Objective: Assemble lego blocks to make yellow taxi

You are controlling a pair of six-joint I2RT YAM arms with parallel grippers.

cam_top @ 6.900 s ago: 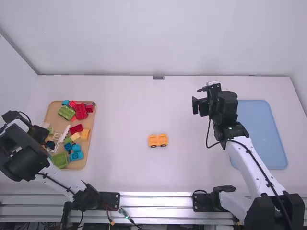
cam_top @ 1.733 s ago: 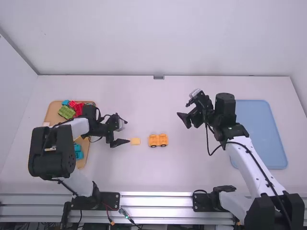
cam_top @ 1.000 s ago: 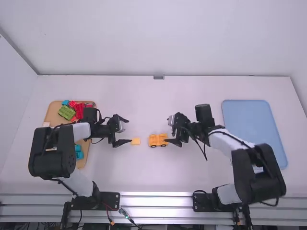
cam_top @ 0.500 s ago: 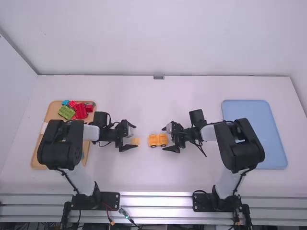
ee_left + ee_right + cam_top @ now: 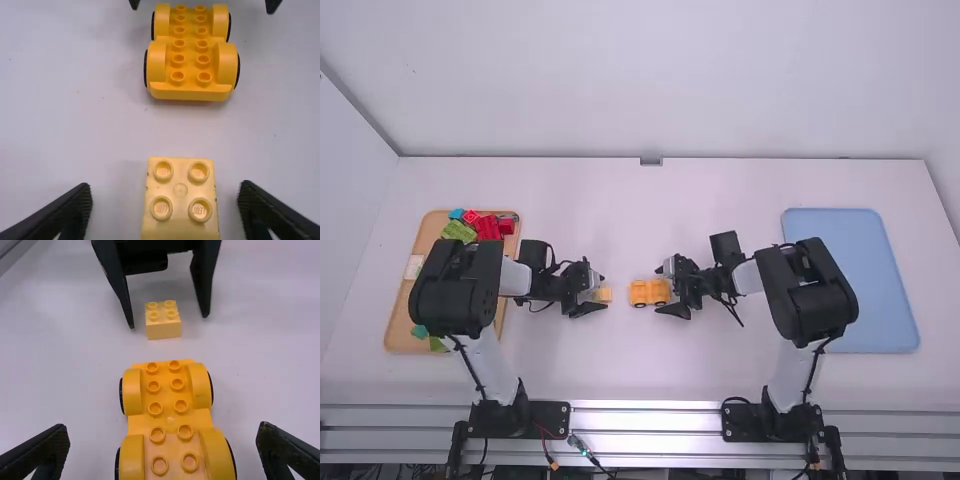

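Observation:
In the high view my left gripper (image 5: pixel 602 292) is around the pale yellow block (image 5: pixel 606 296), and my right gripper (image 5: pixel 660 291) is at the right end of the orange-yellow wheeled base (image 5: pixel 640 292). The left wrist view has my left gripper (image 5: pixel 164 197) open, its fingers apart on either side of the four-stud block (image 5: pixel 180 190), which rests on the table with the studded base (image 5: pixel 191 60) beyond it. My right gripper (image 5: pixel 162 432) is open in the right wrist view, with the base (image 5: pixel 167 415) between its fingers and the block (image 5: pixel 164 330) farther off, separate from the base.
A tan tray (image 5: pixel 394 325) with red, green and blue blocks lies at the left, partly under the left arm. The blue tray (image 5: pixel 880 290) is at the right, beyond the right arm. The two grippers face each other with a small gap between block and base.
The pale block, absent from the middle earlier, lies left of the base. My left gripper has moved right around it; my right gripper has come left to the base.

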